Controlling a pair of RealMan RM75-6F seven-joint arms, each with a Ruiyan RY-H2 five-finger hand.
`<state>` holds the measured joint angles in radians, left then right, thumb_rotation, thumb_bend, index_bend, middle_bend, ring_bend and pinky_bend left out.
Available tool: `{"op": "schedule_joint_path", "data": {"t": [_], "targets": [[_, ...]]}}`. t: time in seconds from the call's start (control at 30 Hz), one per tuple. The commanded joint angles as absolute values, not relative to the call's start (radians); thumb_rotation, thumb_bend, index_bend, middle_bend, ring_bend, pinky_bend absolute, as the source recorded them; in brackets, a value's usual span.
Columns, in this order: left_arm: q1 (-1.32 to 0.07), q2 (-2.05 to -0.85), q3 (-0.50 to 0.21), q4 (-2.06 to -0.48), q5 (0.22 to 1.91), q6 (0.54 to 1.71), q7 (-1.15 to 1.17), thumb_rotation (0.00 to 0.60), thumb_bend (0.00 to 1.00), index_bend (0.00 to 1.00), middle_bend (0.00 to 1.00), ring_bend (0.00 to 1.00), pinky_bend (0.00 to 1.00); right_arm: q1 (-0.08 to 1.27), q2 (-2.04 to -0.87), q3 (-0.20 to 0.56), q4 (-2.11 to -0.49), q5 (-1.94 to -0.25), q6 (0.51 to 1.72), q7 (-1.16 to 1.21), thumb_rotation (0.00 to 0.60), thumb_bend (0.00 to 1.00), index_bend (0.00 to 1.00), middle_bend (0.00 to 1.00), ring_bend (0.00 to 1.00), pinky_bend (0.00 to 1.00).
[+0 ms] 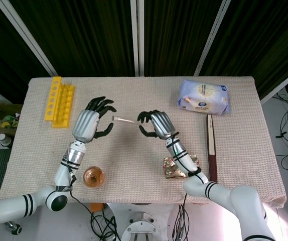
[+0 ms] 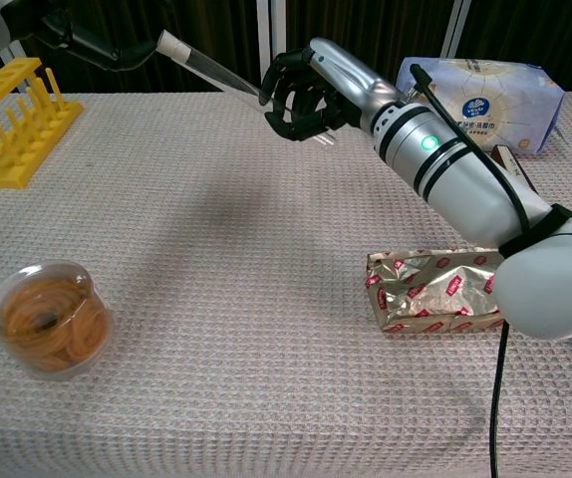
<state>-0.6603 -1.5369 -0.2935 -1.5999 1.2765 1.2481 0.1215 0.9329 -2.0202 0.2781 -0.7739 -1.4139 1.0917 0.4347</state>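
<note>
Head view: above a table covered in beige waffle-weave cloth [image 1: 134, 165], the right hand [image 1: 155, 124] grips a clear test tube [image 1: 124, 119] at one end, its dark fingers [image 2: 291, 95] curled round the glass, while the tube's white-capped end juts out toward the left hand [image 1: 90, 123]. That left hand hovers just beside the cap — fingers spread and slightly curved, holding nothing, apart from the tube. From the chest view the tube [image 2: 209, 70] slants upward and leftward from the right hand [image 2: 301, 90], well clear of the cloth, with only dark fingertips of the left hand [image 2: 87, 40] showing at the top edge.

A yellow test-tube rack [image 1: 59, 101] lies near the far left edge of the table, well apart from both hands. A round clear tub of golden-brown snacks [image 1: 94, 176] sits at the near left edge, close beside the left forearm. Under the right forearm — near the front edge — rests a crinkled gold-foil packet with red labels [image 2: 430, 289]. A blue-and-white pack of wet wipes [image 1: 204, 97] lies at the far right, and a long dark-red flat bar [image 1: 211, 148] runs along the right side of the table below it.
</note>
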Motion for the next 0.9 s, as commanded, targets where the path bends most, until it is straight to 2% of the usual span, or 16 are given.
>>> {"op": "schedule_joint_path", "data": {"t": [0.03,0.23,0.43,0.53,0.7,0.73,0.8,0.9], "targets": [[-0.653,-1.527,-0.291,-1.603,1.28,1.253,0.117,0.6,0.29,0.23,0.18,0.1,0.13,0.928,-1.997,0.261,-0.77,-1.42,1.073,0.396,0.6,0.57,0.79,0.69,0.5,0.48],[-0.631,-1.485,-0.284,-1.614,1.273,1.261,0.128,0.6,0.28,0.22,0.18,0.11,0.13,0.946,-1.968,0.23,-0.739,-1.417,0.979,0.274,0.6,0.57,0.8,0.69,0.5,0.48],[-0.611,-1.443,-0.284,-1.626,1.244,1.264,0.16,0.6,0.28,0.22,0.18,0.11,0.13,0.994,-2.023,0.223,-0.647,-1.397,0.882,0.142,0.6,0.55,0.78,0.67,0.49,0.45],[-0.605,-1.437,-0.281,-1.627,1.235,1.267,0.171,0.6,0.28,0.22,0.18,0.1,0.13,1.011,-2.052,0.227,-0.612,-1.385,0.85,0.114,0.6,0.49,0.65,0.56,0.42,0.39],[-0.593,-1.43,-0.276,-1.625,1.235,1.284,0.193,0.6,0.27,0.22,0.18,0.11,0.13,1.014,-2.056,0.225,-0.62,-1.37,0.815,0.066,0.6,0.44,0.28,0.33,0.2,0.29],[-0.59,-1.428,-0.276,-1.626,1.234,1.286,0.191,0.6,0.27,0.22,0.18,0.11,0.13,1.01,-2.049,0.226,-0.632,-1.367,0.817,0.058,0.6,0.43,0.23,0.31,0.18,0.27],[-0.584,-1.42,-0.276,-1.628,1.233,1.291,0.189,0.6,0.27,0.22,0.18,0.1,0.13,0.995,-2.023,0.228,-0.672,-1.363,0.832,0.041,0.6,0.43,0.16,0.27,0.15,0.26],[-0.573,-1.396,-0.273,-1.634,1.23,1.291,0.191,0.6,0.26,0.22,0.18,0.11,0.13,0.959,-1.958,0.228,-0.764,-1.363,0.879,0.014,0.6,0.42,0.13,0.25,0.15,0.25]]}}
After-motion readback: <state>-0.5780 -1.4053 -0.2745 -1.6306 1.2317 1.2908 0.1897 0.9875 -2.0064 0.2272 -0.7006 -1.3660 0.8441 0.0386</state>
